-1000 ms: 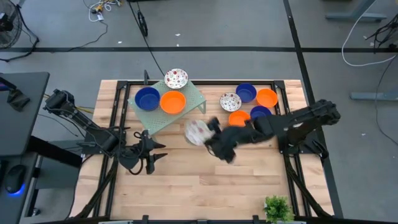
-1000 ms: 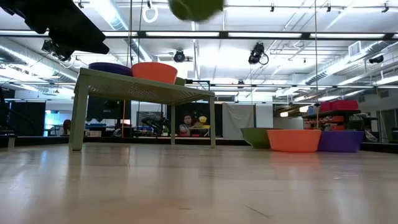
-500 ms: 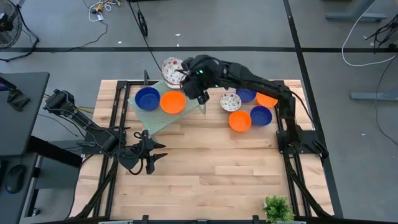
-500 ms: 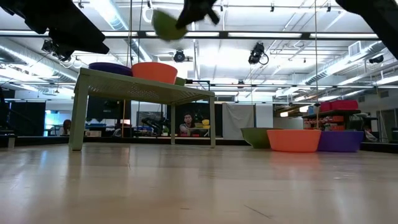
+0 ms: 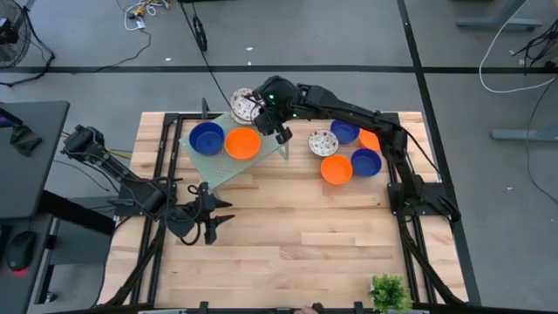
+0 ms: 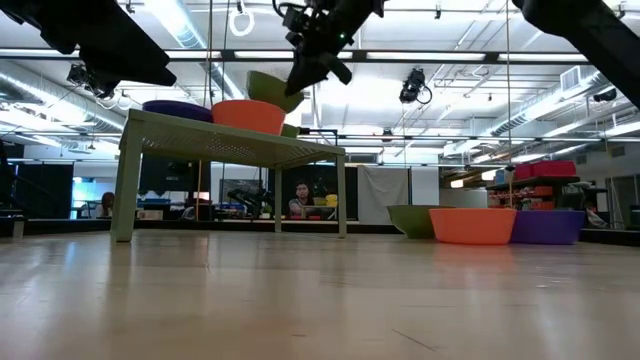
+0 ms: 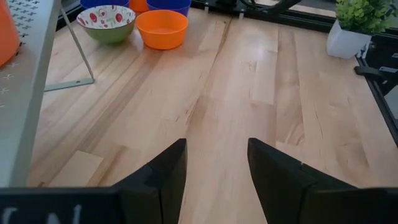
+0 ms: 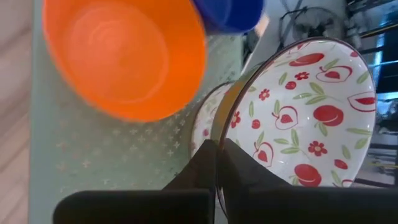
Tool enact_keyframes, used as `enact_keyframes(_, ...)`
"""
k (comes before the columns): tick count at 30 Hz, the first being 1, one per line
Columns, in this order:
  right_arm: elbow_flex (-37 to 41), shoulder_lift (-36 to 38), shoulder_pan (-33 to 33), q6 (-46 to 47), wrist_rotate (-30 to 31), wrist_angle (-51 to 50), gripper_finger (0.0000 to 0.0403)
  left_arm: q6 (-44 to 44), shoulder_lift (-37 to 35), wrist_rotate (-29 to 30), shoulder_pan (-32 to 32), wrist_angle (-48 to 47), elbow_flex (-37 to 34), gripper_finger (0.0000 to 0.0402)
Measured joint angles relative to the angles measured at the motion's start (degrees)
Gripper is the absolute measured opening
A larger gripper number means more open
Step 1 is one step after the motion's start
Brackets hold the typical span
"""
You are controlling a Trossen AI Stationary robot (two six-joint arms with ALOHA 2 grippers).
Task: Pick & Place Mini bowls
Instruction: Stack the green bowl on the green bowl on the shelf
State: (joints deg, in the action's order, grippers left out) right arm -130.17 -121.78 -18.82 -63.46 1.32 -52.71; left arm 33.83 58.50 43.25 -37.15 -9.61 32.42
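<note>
A white mini bowl with a red fruit pattern (image 5: 242, 103) hangs tilted over the far corner of the pale green rack (image 5: 222, 166), with my right gripper (image 5: 259, 107) shut on it. Its green underside (image 6: 270, 90) shows in the low view. Right under it lies a second patterned bowl (image 8: 204, 124). A blue bowl (image 5: 207, 137) and an orange bowl (image 5: 242, 142) sit on the rack top. Several more bowls (image 5: 336, 169) rest on the table to the right. My left gripper (image 5: 209, 223) waits open near the table's left side. My right gripper pinches the patterned bowl's rim (image 8: 217, 134), one finger inside the bowl and one outside. The fingers slant down at it from the table's right side. The bowl is tilted, its opening turned toward the far edge. Whether it touches the bowl beneath, I cannot tell.
On the table to the right of the rack lie a patterned bowl (image 5: 323, 142), two blue bowls (image 5: 345, 131) (image 5: 365, 161) and two orange ones (image 5: 375, 138). A small potted plant (image 5: 390, 292) stands at the near right corner. Bare wood stretches across the near half.
My right gripper has swung with the patterned bowl from above the table's middle toward the far edge and the left, ending over the rack's far corner. In the last half second it has come down toward the rack, the bowl still tilted.
</note>
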Motion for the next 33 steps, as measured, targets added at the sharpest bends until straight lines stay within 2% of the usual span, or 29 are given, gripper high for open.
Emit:
enact_keyframes(4,-0.15,-0.56,-0.68,-1.12,-2.14,1.59,0.0006,0.01,0.00,0.00,0.00,0.00,0.00,0.0174)
enact_keyframes(25,-0.04,-3.88,-2.50,0.74,-2.25,2.67,0.0011,0.06,0.00,-0.93,0.00,0.33,0.00,0.0174)
enact_keyframes(33,-0.04,-3.89,-2.48,1.31,-2.25,2.58,0.0029,0.08,0.00,-0.93,0.00,0.38,0.00,0.0174)
